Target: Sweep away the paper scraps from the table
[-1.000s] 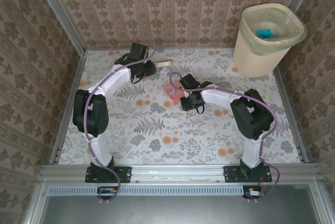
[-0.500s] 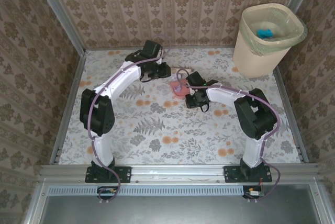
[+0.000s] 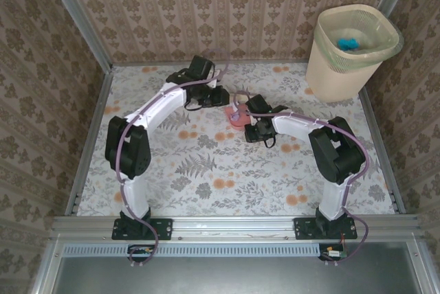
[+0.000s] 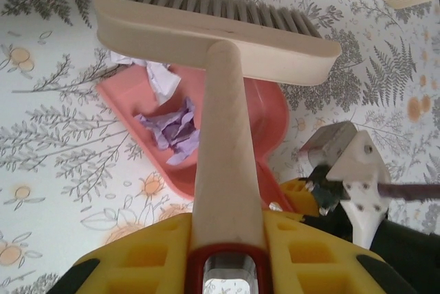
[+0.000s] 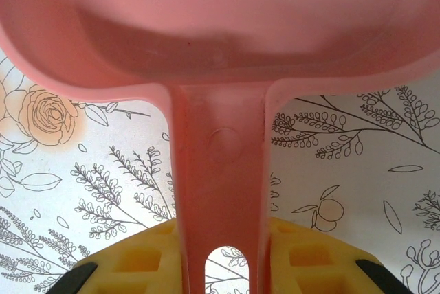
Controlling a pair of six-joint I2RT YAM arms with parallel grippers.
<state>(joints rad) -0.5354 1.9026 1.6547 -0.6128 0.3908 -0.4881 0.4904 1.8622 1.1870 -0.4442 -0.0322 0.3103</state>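
Moved since a second ago: your left gripper (image 3: pixel 212 95) has moved a short way rightward and now sits just beside the dustpan (image 3: pixel 237 115). Your right gripper (image 3: pixel 249 118) and the dustpan have shifted slightly to the right. Over the last half second, your left gripper has kept moving slightly.

Left arm: elbow raised, forearm arching toward the far middle of the table, wrist tipped down. Its gripper is clamped on the pale wooden handle of the brush (image 4: pixel 223 136). The brush head lies crosswise, with its bristles at the open lip of the dustpan.

Right arm: reaching inward and to the left, low over the table. Its gripper is clamped on the dustpan's pink handle, and the pan rests on the table ahead of it.

Paper scraps (image 4: pixel 173 126): one purple wad lies inside the dustpan. One white wad lies at the pan's lip, partly under the brush head.

Waste basket (image 3: pixel 344 74): far right corner of the table, well apart from both grippers, with a teal-blue wad (image 3: pixel 347 42) inside.
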